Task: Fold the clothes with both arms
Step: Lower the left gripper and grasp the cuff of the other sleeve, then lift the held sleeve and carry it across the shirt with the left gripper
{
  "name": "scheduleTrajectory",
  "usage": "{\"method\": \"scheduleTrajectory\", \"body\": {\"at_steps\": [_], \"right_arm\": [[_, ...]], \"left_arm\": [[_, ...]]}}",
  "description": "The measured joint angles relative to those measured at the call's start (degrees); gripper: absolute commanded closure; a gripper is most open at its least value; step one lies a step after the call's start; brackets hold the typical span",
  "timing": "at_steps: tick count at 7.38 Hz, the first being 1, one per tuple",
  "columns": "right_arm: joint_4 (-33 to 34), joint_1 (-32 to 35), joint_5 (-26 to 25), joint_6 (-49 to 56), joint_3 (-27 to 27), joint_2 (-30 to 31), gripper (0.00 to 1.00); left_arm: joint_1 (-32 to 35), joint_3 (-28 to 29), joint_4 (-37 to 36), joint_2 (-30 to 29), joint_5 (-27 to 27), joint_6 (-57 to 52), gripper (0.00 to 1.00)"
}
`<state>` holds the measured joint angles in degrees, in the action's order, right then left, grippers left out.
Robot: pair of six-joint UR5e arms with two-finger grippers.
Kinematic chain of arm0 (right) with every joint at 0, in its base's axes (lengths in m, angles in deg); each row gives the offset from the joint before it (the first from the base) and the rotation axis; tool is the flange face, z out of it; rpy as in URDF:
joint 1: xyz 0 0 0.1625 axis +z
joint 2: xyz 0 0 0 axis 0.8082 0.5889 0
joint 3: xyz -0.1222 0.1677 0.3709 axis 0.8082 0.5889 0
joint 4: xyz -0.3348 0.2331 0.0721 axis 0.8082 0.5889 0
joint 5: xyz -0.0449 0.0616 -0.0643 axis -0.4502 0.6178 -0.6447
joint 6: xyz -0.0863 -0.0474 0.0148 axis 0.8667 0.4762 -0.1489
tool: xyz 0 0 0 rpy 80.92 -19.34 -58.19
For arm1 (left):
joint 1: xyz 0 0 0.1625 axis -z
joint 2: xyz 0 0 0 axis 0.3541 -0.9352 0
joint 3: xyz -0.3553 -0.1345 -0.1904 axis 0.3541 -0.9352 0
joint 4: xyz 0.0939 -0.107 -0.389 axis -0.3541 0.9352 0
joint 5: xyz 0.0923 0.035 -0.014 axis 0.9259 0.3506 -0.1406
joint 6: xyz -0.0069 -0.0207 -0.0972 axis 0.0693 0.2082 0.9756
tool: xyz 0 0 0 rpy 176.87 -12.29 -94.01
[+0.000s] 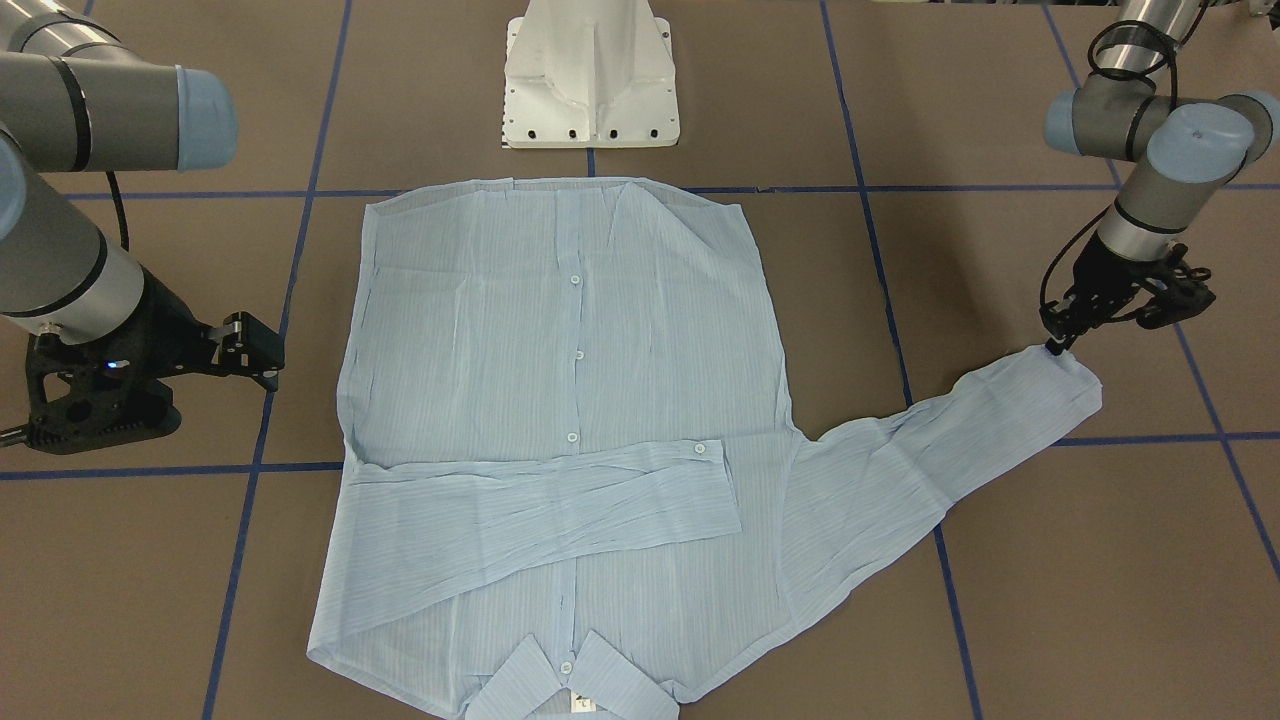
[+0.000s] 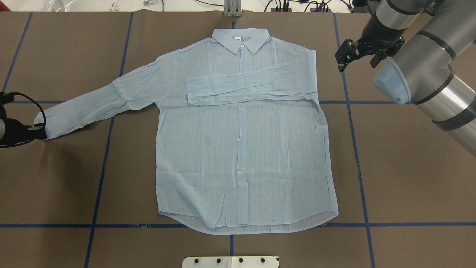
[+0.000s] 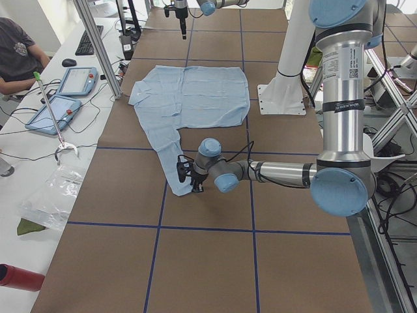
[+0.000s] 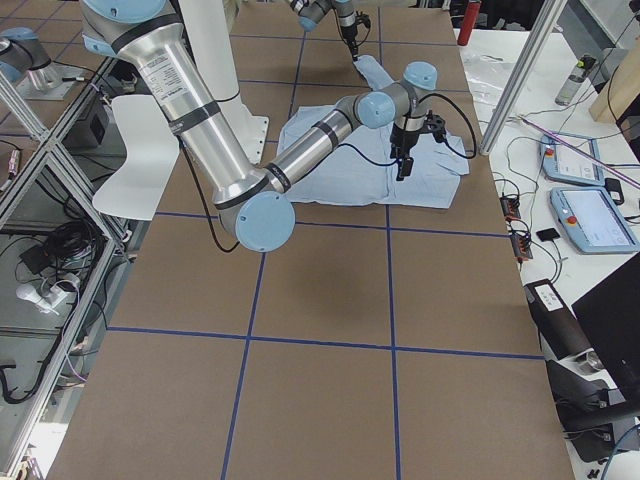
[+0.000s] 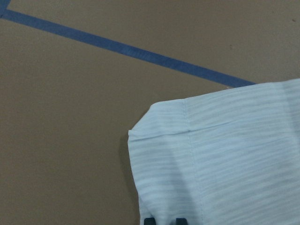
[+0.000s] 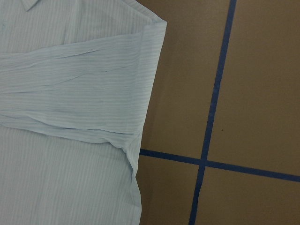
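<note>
Left gripper (image 1: 1056,343): clenched on cuff (image 1: 1078,378) well in from the bench's (image 1: 1050,600) left edge.
Right gripper (image 1: 262,352): released, beside shirt (image 1: 560,330).
Risk: cuff could be lost if pinched shallowly.

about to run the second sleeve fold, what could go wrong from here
1. The left gripper meets the outstretched sleeve only at the cuff corner, so the thin fabric may slip out when lifted.
2. The right gripper hovers beside the shirt, apart from it. Nothing pins the body, so a pull could drag it askew.
3. The folded sleeve lies loose across the chest and could be swept out of place.
</note>
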<state>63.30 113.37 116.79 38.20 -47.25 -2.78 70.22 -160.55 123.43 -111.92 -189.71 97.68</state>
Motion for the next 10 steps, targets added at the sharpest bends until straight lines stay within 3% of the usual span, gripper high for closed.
{"method": "scheduleTrajectory", "body": {"at_steps": [4, 6, 9, 10], "right_arm": [[0.24, 0.2, 0.51, 0.04, -1.43, 1.14, 0.0], [0.45, 0.28, 0.57, 0.01, -2.03, 1.6, 0.0], [0.49, 1.37, 0.77, 0.46, -2.67, 3.65, 0.0], [0.41, 2.15, 0.81, 0.86, -3.6, 5.38, 0.0]], "left_arm": [[3.41, -5.81, -3.58, -0.59, -0.03, -1.29, 1.0], [9.26, -10.19, -12.25, -4.27, 0.07, -8.04, 1.0], [12.32, -14.78, -33.64, -20.77, 0.15, -11.74, 1.0], [12.11, -14.86, -37.31, -26.44, 0.08, -10.23, 1.0]]}}
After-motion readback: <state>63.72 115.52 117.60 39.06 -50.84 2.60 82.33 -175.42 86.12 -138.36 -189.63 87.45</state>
